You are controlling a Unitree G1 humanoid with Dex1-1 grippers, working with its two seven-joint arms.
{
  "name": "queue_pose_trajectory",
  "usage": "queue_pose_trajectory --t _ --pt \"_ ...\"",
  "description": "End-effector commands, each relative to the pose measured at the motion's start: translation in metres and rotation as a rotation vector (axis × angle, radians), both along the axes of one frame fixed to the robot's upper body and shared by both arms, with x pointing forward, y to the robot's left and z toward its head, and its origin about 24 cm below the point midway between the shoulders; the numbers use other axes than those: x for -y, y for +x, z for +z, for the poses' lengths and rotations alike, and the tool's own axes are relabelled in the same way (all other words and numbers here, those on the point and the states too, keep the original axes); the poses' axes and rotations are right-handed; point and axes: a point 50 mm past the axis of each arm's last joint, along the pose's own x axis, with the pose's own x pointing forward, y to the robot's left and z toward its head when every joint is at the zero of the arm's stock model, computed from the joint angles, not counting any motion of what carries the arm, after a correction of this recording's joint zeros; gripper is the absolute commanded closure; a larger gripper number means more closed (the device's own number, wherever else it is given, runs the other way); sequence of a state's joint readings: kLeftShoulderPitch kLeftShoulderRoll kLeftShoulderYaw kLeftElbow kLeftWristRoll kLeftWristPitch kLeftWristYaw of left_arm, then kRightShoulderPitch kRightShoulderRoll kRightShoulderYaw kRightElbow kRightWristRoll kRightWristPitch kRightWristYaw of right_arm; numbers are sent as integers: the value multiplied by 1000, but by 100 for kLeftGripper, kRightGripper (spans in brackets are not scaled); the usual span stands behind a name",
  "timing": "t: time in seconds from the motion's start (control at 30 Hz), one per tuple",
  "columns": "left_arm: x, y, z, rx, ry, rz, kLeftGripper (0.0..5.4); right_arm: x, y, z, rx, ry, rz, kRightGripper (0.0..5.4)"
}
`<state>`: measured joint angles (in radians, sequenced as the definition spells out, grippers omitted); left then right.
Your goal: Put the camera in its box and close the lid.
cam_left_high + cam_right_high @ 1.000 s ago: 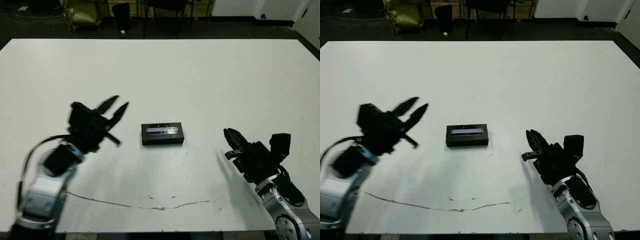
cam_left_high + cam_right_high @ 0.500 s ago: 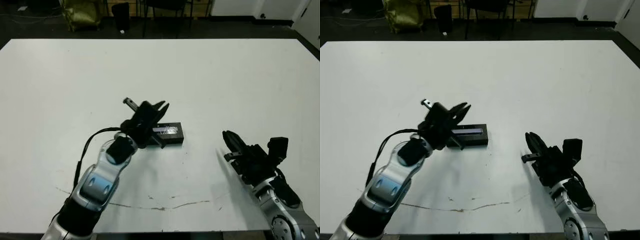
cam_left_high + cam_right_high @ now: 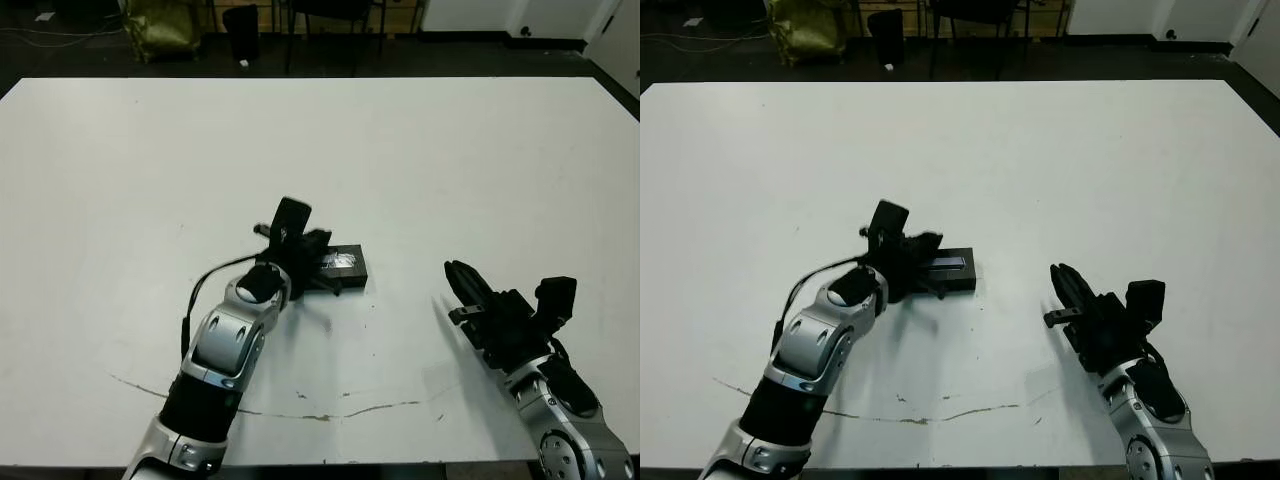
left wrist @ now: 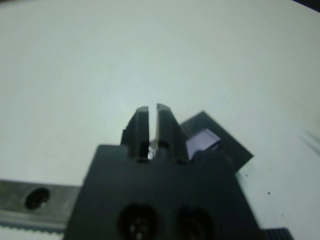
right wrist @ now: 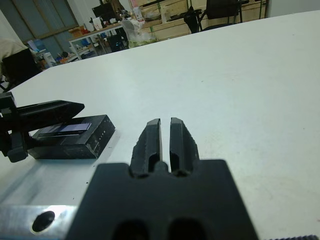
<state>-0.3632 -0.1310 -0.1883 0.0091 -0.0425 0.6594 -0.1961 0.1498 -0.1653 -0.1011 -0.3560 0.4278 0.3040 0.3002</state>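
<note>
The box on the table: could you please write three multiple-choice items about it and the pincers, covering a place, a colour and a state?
1. Which pincer is at the box?
A. left
B. right
C. neither

2. What colour is the strip on the lid?
A. red
B. pale lilac
C. green

3. How are the right pincer's fingers?
A. wide open
B. shut on the box
C. shut on nothing

Key: 1 A, the left pincer reaches over the box's end. 2 B, seen in the right wrist view. 3 C, the right pincer sits apart from the box.
</note>
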Motion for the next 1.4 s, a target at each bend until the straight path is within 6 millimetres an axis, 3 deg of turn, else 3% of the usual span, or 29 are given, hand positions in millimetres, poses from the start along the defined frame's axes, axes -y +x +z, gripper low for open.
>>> queue_pose_trajectory --t 0.03,0.33,0.67,0.87,1.1,1.23,1.4 --pt "-6 -12 -37 -167 17 40 538 1 -2 -3 -35 -18 -4 540" --pt "-7 -22 -61 -211 63 72 538 3 0 -5 -43 7 9 540" --pt "-14 -16 -57 -183 58 93 538 3 0 -7 -34 12 12 540" --pt "-19 -17 -24 -57 -46 106 538 2 -1 -3 -25 -21 2 540" --pt "-33 -36 35 226 -260 106 538 0 -1 0 -6 11 -18 540" --pt "-52 -47 59 366 -293 117 538 5 3 -1 60 52 -59 540" --pt "-85 -53 66 438 -293 204 538 7 9 5 104 112 -85 540"
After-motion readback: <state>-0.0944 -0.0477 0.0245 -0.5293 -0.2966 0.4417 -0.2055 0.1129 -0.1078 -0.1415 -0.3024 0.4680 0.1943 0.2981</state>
